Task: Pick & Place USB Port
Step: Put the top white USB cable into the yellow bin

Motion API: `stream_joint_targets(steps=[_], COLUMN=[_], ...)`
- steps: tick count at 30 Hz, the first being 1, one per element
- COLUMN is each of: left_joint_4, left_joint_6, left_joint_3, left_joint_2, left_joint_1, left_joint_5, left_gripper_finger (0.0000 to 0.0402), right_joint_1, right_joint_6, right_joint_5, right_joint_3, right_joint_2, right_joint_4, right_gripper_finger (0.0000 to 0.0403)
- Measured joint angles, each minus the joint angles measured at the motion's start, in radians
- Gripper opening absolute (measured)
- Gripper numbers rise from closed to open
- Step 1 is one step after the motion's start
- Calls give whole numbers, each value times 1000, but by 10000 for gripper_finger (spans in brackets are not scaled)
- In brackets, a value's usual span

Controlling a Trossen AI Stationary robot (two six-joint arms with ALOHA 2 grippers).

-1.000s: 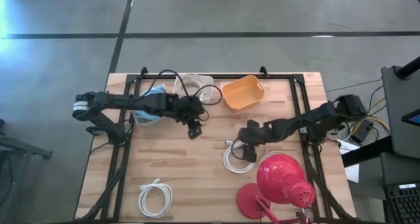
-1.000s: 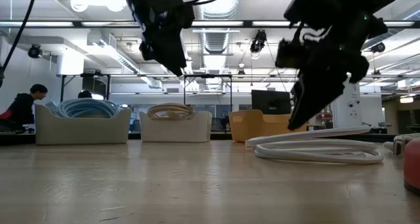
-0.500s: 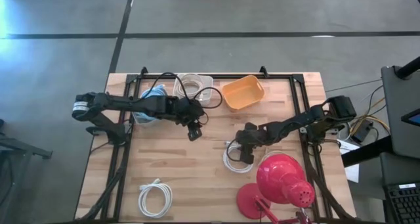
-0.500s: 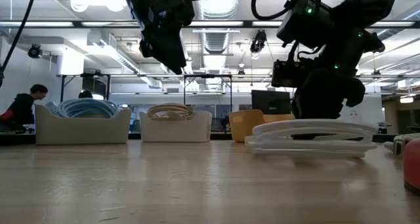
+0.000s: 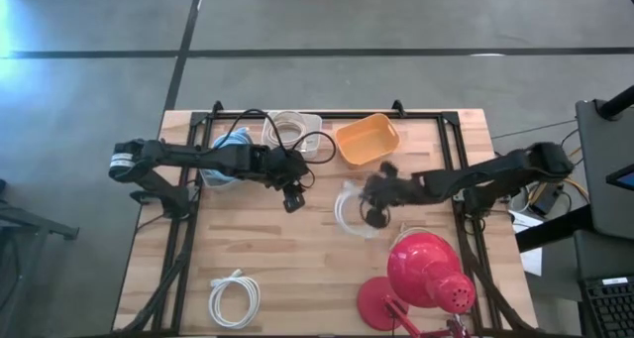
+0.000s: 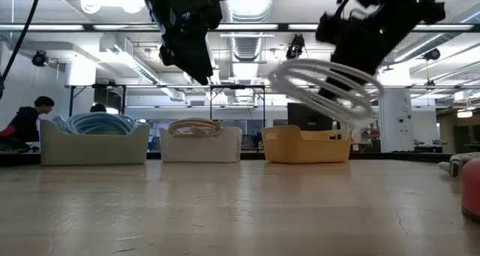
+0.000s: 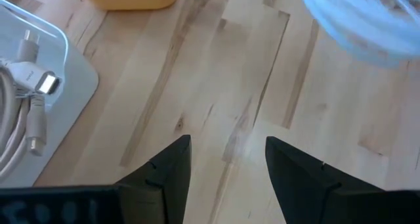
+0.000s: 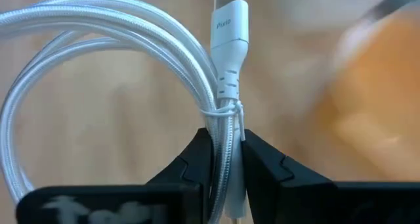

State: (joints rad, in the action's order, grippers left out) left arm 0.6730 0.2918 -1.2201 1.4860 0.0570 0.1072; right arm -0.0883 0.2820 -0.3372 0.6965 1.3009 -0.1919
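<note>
The USB cable is a white coil bound at one spot, with a white plug sticking out. My right gripper is shut on it near the table's middle, in front of the orange bin. In the low view the coil hangs tilted, well above the table. My left gripper stands open over bare wood left of it, with nothing between its fingers. My right gripper pinches the coil's bundled strands at the bound section, just below the plug, between its two fingers. The fingers lie across the strands. The coil is lifted clear of the table and hangs tilted beside the gripper.
Along the far edge stand a bin of blue cable, a bin of white cable and the orange bin. A red lamp stands near the front right. Another white coil lies at the front left.
My right gripper has shut on the white coil, then gone up and toward the table's far edge, toward the orange bin. The coil, lying flat on the table before, is now lifted clear and tilted.
</note>
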Motion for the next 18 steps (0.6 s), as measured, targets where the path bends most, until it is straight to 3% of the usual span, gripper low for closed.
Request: stream_joint_targets(steps=[5,7,12,18], left_joint_4=[-2,-3,-10,-12], left_joint_6=[-1,-1,0,-1], left_joint_3=[0,0,0,0], left_joint_2=[0,0,0,0], left_joint_1=[0,0,0,0], left_joint_5=[0,0,4,23], left_gripper_finger=[188,188,188,188], right_joint_1=[48,80,179,305], right_joint_6=[-154,-222,-379,-490], right_joint_5=[-335,-415,-444,-448], right_joint_3=[1,1,1,3], right_joint_2=[-132,-170,-202,-129], right_joint_4=[41,78,204,334], right_gripper_finger=[57,58,58,59])
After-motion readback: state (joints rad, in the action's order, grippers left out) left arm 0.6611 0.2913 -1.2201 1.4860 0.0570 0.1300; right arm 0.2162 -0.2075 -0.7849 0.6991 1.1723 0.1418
